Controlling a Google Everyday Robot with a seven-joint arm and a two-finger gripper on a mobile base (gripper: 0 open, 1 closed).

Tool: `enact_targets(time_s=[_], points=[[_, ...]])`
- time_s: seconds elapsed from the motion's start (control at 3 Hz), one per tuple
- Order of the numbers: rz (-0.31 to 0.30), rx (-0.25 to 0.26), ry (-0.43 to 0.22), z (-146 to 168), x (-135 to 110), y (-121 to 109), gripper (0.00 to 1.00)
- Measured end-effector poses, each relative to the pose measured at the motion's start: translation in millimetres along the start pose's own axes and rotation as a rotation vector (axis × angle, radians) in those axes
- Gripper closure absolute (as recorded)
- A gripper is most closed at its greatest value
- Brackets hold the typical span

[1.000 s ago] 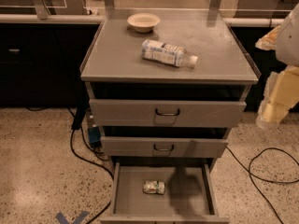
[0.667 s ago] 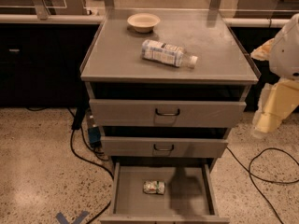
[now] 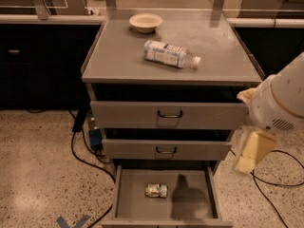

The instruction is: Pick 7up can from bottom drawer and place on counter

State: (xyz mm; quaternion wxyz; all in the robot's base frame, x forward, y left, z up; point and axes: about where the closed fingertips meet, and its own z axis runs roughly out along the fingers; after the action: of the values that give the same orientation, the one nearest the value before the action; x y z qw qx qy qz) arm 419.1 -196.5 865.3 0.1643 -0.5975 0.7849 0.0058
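Here the pincer (image 3: 249,156) hangs just right of the open bottom drawer (image 3: 133,201), higher up, under a bulky white arm (image 3: 281,101); it is wide open. The 7up can (image 3: 156,190) lies inside that drawer, near its middle.

1. The 7up can (image 3: 156,190), silvery-green, lies on its side mid-floor in the open bottom drawer (image 3: 135,202).
2. The counter (image 3: 118,56), flat grey metal, sits above.
3. The pincer (image 3: 251,153) hangs to the right, apart from the can.

Dim warm light, a dark shadow (image 3: 190,196) in the bottom drawer (image 3: 135,203), left of the tool (image 3: 251,152) at right
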Motion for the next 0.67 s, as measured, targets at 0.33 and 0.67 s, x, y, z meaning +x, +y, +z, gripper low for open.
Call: enact_targets(time_s=[0.33, 0.67], points=[[0.026, -0.029, -0.018, 67, 13, 20, 0.00], [0.067, -0.072, -0.028, 142, 35, 39, 0.00]])
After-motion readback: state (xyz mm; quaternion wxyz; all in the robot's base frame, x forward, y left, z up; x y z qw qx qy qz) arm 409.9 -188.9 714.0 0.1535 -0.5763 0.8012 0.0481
